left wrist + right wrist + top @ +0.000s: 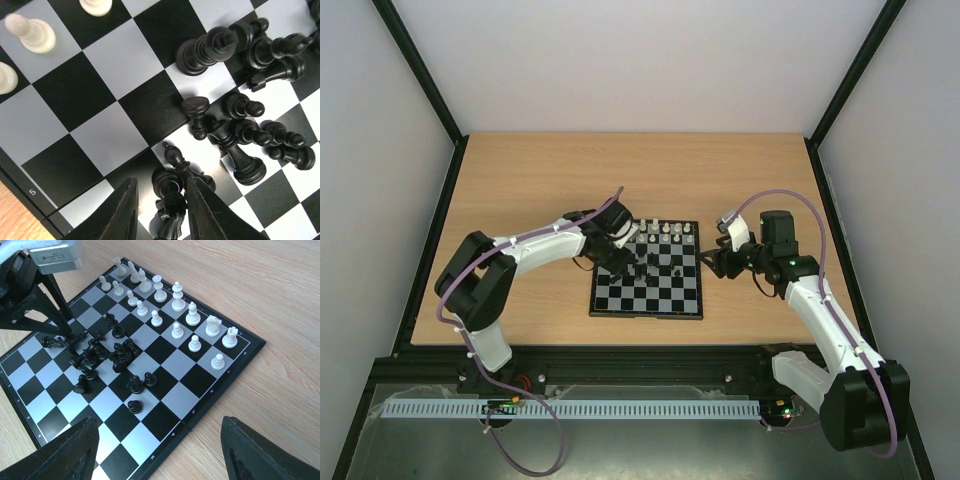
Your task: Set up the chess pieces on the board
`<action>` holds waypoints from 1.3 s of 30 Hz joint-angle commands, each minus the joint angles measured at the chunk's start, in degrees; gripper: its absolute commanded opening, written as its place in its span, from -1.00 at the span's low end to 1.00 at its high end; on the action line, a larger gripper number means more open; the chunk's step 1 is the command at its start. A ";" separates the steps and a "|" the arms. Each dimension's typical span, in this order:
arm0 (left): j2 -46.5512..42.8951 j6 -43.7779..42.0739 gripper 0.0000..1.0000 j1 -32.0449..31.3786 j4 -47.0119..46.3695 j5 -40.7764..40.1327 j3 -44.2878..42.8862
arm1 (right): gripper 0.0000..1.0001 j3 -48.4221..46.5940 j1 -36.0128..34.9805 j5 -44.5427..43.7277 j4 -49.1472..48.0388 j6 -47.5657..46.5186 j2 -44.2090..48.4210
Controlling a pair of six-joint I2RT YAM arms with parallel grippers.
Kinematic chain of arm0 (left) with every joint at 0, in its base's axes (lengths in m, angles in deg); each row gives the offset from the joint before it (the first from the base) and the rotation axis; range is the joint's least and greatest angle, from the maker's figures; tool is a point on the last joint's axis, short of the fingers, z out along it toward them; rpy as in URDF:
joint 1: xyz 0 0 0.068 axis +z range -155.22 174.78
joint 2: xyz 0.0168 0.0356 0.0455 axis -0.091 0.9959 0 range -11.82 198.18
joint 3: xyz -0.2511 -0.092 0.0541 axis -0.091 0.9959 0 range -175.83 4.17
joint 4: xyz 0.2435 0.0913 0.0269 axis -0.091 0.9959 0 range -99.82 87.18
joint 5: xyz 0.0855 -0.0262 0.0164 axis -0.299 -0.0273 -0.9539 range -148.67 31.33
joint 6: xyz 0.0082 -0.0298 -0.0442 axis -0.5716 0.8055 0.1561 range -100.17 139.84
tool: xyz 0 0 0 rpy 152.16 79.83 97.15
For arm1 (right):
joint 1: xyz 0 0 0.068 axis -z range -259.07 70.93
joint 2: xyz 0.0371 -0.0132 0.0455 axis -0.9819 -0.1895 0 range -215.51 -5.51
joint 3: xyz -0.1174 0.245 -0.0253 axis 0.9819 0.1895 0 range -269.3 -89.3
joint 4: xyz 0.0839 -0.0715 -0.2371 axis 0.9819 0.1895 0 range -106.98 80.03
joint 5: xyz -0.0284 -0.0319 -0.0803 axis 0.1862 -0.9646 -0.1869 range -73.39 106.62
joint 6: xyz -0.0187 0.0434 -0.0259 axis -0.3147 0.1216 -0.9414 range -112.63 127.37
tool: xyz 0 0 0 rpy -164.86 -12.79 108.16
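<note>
Wooden desk [520,180] carries the chessboard [665,300] toward 6 o'clock; white pieces [665,230] stand along its 12 o'clock edge, black pieces [645,262] lie heaped toward 10 o'clock. Left hand [161,182] straddles a toppled black piece [172,200], fingers narrowly apart, grip uncertain. Right hand [713,262], at the chessboard's 3 o'clock, gapes wide, empty.

Left gripper [161,179]: fingers run off the picture's edge — whether they pinch the fallen black piece [172,205] cannot be told.
Board [670,295]: far-left squares hide under the left arm [545,248] from above.
Black pile [645,265]: too small from above to name.
Right gripper [159,422]: only two dark finger bits show — the rest is cut off.
</note>
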 commanded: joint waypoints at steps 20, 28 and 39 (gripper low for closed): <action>-1.49 -0.54 -0.77 0.19 -0.18 -0.20 1.53 | 0.36 0.38 -0.89 -0.69 1.46 -1.13 -0.48; -6.27 -0.75 -0.80 0.32 -2.44 0.33 2.98 | 0.36 0.34 -0.98 -0.88 1.40 -1.25 -0.72; -13.19 3.73 -0.79 -6.37 2.14 -4.93 6.63 | 0.36 0.54 -0.98 -1.26 1.61 -1.77 1.03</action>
